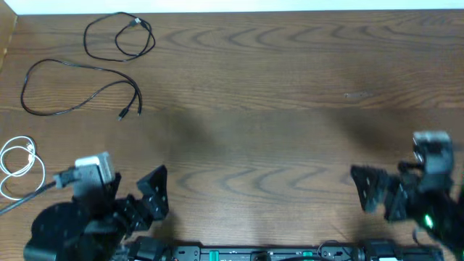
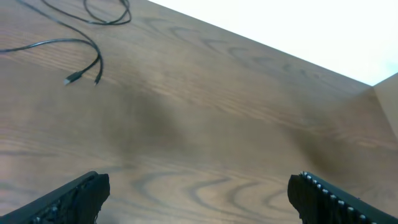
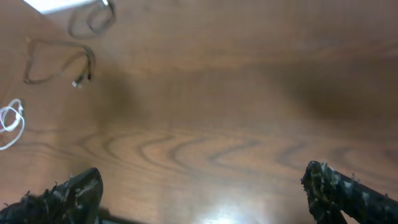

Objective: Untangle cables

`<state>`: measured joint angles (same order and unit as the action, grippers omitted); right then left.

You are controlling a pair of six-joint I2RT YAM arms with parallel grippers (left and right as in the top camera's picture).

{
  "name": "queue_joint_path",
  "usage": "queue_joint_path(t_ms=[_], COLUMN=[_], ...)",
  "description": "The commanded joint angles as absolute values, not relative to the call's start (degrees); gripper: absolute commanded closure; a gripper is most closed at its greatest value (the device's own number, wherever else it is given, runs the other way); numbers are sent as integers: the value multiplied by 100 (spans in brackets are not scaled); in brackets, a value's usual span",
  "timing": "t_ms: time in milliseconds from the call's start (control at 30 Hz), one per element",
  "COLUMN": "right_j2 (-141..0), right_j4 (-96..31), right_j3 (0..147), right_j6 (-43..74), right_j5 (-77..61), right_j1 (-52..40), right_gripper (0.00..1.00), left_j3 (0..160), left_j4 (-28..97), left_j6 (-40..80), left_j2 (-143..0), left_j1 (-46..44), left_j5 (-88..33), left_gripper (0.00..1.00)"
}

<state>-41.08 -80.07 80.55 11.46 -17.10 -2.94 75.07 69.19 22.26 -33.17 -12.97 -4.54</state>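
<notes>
Three cables lie apart at the table's left. A looped black cable (image 1: pixel 119 36) lies at the far left corner. A second black cable (image 1: pixel 80 87) curves below it, with plug ends near the middle left; it also shows in the left wrist view (image 2: pixel 81 53) and the right wrist view (image 3: pixel 56 62). A white cable (image 1: pixel 16 165) is coiled at the left edge, also in the right wrist view (image 3: pixel 11 123). My left gripper (image 1: pixel 154 196) is open and empty near the front edge (image 2: pixel 196 193). My right gripper (image 1: pixel 377 192) is open and empty at the front right (image 3: pixel 202 193).
The wooden table (image 1: pixel 254 109) spans the view. The left arm's thick black wiring (image 1: pixel 29 194) runs beside the white cable. A raised wooden edge shows at the far left (image 1: pixel 7 40). The arm bases stand along the front edge.
</notes>
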Motion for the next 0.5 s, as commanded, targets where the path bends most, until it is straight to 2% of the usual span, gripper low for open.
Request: queue_joint_path(t_ms=[0,467], right_j2=[-3629,-3288], right_j4=[-8023,-8753], right_j3=[8042,8042], right_j6=[1063,1063], right_j5=[-1640,-1643], right_j1=[-346,-342], right_gripper=[1,1], left_j3=[7524,7524], left_j4=[7111,7782], left_j6=[2145,2145], left_j2=[-3291,-3291], left_j1=[-1315,-1315], left_j5=[-316,-316], left_gripper=[3,3])
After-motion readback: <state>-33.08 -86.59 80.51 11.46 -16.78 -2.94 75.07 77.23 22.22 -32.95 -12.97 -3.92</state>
